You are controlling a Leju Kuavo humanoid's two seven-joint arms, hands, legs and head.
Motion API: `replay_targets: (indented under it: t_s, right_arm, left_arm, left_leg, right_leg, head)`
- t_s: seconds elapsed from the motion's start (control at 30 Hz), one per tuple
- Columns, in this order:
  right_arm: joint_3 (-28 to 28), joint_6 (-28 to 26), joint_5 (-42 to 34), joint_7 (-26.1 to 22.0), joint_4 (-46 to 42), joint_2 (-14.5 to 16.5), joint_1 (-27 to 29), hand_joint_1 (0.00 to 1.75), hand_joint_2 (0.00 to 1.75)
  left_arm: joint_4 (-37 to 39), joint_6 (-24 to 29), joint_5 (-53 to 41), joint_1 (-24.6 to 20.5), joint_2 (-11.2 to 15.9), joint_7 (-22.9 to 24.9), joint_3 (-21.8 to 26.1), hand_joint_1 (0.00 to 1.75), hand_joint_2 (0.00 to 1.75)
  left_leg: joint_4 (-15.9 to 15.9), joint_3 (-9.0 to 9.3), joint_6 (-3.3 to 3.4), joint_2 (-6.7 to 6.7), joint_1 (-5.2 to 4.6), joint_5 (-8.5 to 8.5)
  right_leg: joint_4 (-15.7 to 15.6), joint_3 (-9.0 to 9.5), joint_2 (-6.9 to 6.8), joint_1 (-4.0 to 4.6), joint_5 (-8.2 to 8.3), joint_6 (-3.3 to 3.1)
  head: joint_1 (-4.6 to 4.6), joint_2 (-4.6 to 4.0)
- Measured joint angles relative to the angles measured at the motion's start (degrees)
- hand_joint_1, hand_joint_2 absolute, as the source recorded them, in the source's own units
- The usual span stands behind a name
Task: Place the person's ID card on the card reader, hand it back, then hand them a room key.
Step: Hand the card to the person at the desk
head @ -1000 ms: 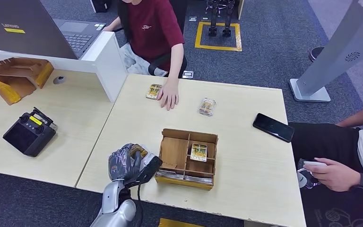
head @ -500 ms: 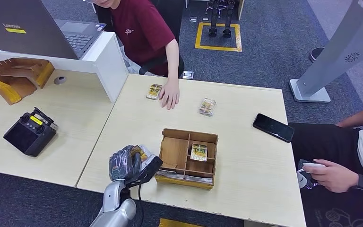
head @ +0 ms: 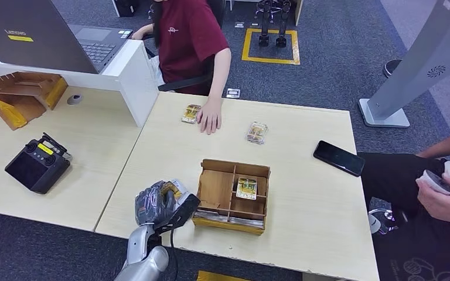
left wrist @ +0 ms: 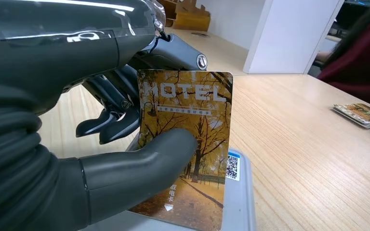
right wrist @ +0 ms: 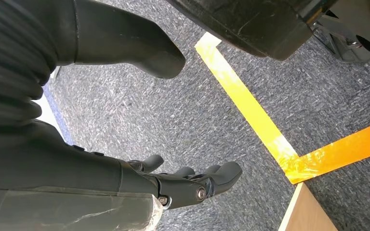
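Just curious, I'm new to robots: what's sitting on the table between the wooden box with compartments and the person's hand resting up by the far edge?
Nothing: in the head view the stretch of table from the wooden box up to the person's hand is bare wood.

The setting is an office arranged as a mock hotel front desk. Indicators: pale wood tables (head: 304, 175) on grey carpet (head: 328, 64) marked with yellow tape (head: 269, 58), a laptop (head: 41, 41) on a white partition (head: 132, 76) far beyond the left hand (head: 158, 205), and a grey kiosk (head: 422, 64). A wooden tray (head: 234, 196) just beside that hand holds a card, and the card (left wrist: 188, 144) in the hand reads "HOTEL".
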Motion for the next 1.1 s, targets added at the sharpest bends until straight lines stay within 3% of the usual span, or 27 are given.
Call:
replay_targets:
  t_s: [0.07, 0.2, 0.27, 0.37, 0.5, 0.67, 0.97, 1.1]
  right_arm:
    - [0.0, -0.1, -0.1, 0.2, 0.0, 0.0, 0.0, 0.0, 1.75]
    - [0.0, -0.3, -0.2, 1.5, 0.0, 0.0, 0.1, 0.0, 1.75]
    - [0.0, -0.2, -0.2, 2.4, 0.0, 0.0, 0.2, 0.0, 1.75]
    - [0.0, 0.2, -0.1, 3.0, 0.0, 0.0, 0.3, 0.0, 1.75]
    - [0.8, 0.8, 0.0, 3.0, 0.0, -0.1, 0.1, 0.0, 1.75]
    - [1.9, 1.0, 0.0, 2.5, 0.0, -0.2, -0.1, 0.0, 1.75]
    - [4.9, 1.7, 0.0, 2.7, 0.0, -0.5, -0.4, 0.0, 1.75]
    - [6.4, 2.0, 0.0, 2.6, 0.0, -0.7, -0.5, 0.0, 1.75]
  left_arm:
    - [-0.6, -3.0, 7.4, 0.4, -0.4, -5.7, 0.5, 1.75, 1.75]
    - [-8.7, -15.0, 33.6, 3.9, -1.5, -21.3, 1.1, 1.75, 1.75]
    - [-15.1, -16.9, 41.8, 5.6, -1.6, -24.6, 0.6, 1.75, 1.75]
    - [-24.0, -14.8, 46.6, 5.3, -1.0, -26.3, -0.3, 1.75, 1.75]
    - [-29.4, -8.8, 45.9, 1.3, 0.2, -26.6, -0.6, 1.75, 1.75]
    - [-29.3, -4.2, 41.1, -3.6, 1.3, -26.2, -0.6, 1.75, 1.75]
    - [-20.8, 1.6, 33.4, -9.7, 3.2, -23.9, -0.4, 1.75, 1.75]
    - [-16.5, 2.0, 24.0, -12.4, 3.5, -23.9, 2.6, 1.75, 1.75]
  left_leg:
    - [0.0, 0.0, 0.0, 0.0, 0.0, 0.0]
    - [0.0, -0.05, 0.0, 0.01, 0.0, 0.0]
    - [0.0, -0.19, 0.03, 0.01, 0.01, 0.03]
    - [0.0, -0.33, 0.11, -0.04, 0.01, 0.09]
    - [0.0, -0.33, 0.1, -0.06, 0.01, 0.11]
    - [0.0, -0.32, 0.09, -0.05, 0.0, 0.12]
    - [0.0, -0.36, 0.09, -0.05, 0.0, 0.12]
    - [0.0, -0.35, 0.09, -0.05, 0.01, 0.12]
  right_leg:
    - [0.0, 0.0, 0.0, 0.0, 0.0, 0.0]
    - [0.0, -0.09, 0.02, 0.0, 0.0, 0.0]
    - [0.0, -0.24, 0.04, 0.01, 0.02, 0.02]
    - [0.0, -0.35, -0.01, 0.01, 0.05, 0.05]
    - [0.0, -0.35, -0.03, 0.01, 0.05, 0.04]
    - [0.0, -0.35, 0.0, 0.01, 0.06, 0.04]
    - [0.0, -0.36, -0.01, 0.0, 0.06, 0.05]
    - [0.0, -0.36, 0.01, 0.0, 0.06, 0.04]
  head:
    - [0.0, 0.0]
    - [0.01, 0.0]
    - [0.0, 0.0]
    - [0.0, 0.0]
    - [0.0, 0.0]
    - [-0.01, 0.0]
    - [0.0, 0.0]
    - [0.0, 0.0]
